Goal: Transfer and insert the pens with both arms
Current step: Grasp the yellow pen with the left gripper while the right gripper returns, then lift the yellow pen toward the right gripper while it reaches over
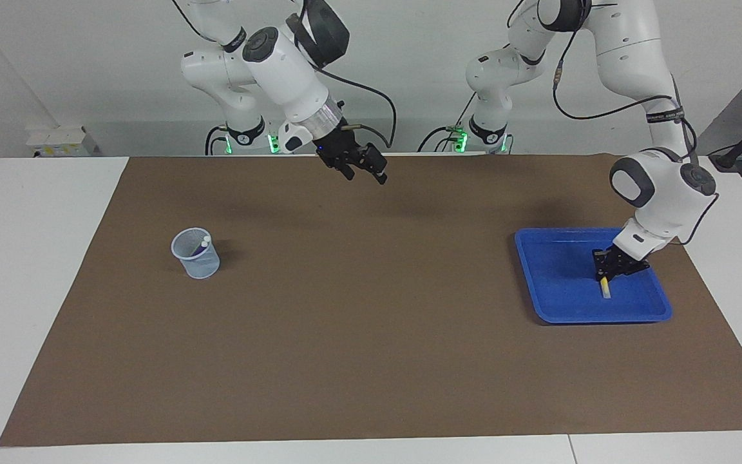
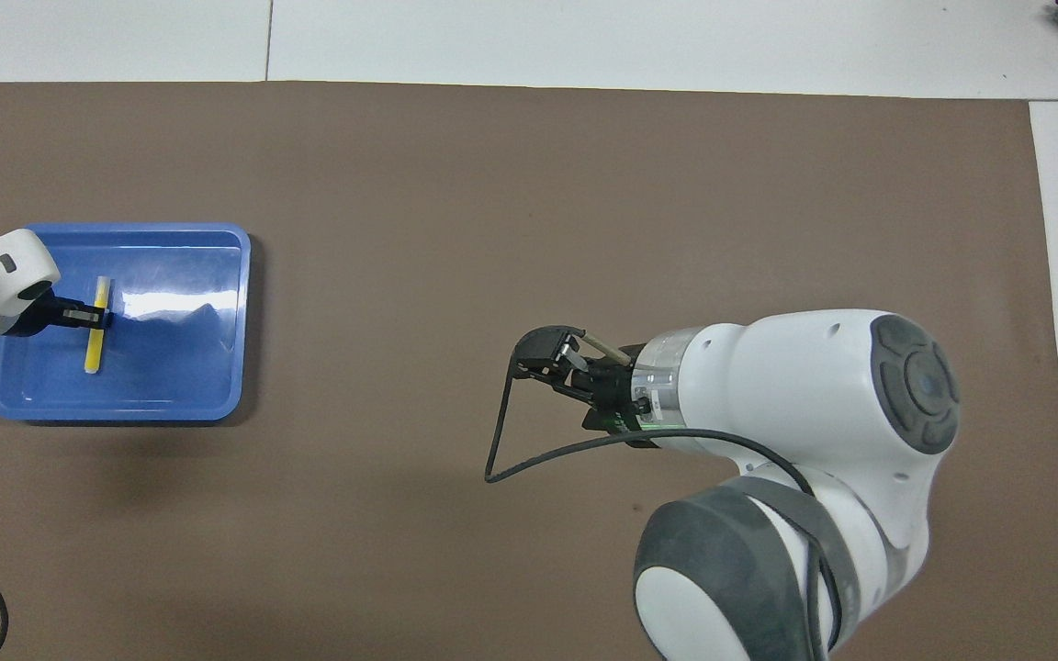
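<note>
Left gripper [image 1: 605,274]: fingers clamped on the slim yellow marker pen [image 1: 605,288] in the shallow blue plastic tray [image 1: 554,296].
Right gripper [image 1: 363,169]: fingers spread, empty (over the brown surface [image 1: 371,335]).
Clear mesh cup [image 1: 196,253]: pens inside, close together.

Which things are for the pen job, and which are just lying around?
For the job: slim yellow marker pen, gripped by the left end effector in the shallow blue plastic tray; see-through plastic cup holding pens; open right end effector, over the brown table mat.
Just lying about: that mat; small white box at the table's edge.
</note>
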